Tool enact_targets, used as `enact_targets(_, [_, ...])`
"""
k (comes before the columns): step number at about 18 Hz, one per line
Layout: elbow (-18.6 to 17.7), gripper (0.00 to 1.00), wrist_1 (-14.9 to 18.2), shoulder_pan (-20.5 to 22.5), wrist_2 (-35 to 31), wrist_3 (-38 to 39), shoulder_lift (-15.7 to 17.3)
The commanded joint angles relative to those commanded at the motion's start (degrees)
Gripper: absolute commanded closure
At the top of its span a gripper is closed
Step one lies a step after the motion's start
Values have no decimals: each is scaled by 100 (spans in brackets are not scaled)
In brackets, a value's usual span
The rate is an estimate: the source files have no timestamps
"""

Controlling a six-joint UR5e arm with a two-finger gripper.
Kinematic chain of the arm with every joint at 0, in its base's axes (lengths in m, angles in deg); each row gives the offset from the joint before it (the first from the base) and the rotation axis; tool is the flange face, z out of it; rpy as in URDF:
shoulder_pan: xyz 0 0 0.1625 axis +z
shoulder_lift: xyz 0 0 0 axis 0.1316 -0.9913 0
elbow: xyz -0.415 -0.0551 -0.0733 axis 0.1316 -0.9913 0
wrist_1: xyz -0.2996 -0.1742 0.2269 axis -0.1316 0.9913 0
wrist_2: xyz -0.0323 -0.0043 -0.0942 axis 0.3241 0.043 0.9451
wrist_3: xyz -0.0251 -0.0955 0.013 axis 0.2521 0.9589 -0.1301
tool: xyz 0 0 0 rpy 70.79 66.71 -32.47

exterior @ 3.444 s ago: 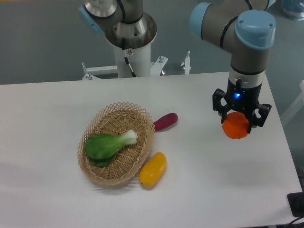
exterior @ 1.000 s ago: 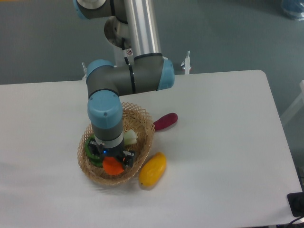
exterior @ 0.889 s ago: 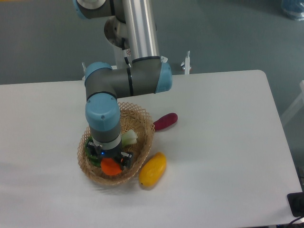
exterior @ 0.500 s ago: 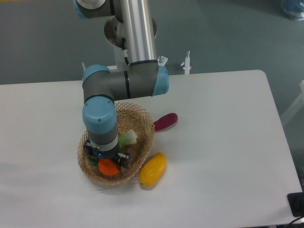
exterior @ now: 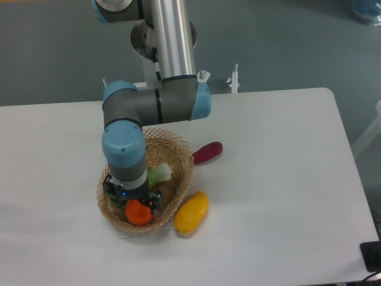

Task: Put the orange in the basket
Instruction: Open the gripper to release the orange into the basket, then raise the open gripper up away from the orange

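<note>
Fingers of the gripper (exterior: 136,204) point straight down into the basket (exterior: 178,156), one dark tip showing at each side of the orange (exterior: 139,213). Whether the tips press on the orange or stand slightly off it cannot be told, since the wrist above hides most of the jaws. The orange sits low between the two tips, in the front part of the basket, near the front rim (its underside appears to rest on or close to the woven floor). A blue light shows on the gripper body just above the fruit.

Behind the gripper, a green leafy vegetable (exterior: 158,174) with a pale stem lies in the basket, largely covered by the arm (exterior: 124,152). A yellow-orange oblong fruit (exterior: 191,212) lies on the white table (exterior: 280,179), just beside the basket's front right rim. A purple oblong vegetable (exterior: 207,152) lies on the table just beside the basket's right rim, farther back.
</note>
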Motion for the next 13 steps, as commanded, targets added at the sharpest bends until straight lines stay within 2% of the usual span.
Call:
enact_targets(5, [210, 0, 17, 61, -9, -140, 106])
enact_targets(7, [202, 0, 53, 236, -9, -263, 315])
enact_targets(13, [167, 0, 88, 422, -9, -544, 484])
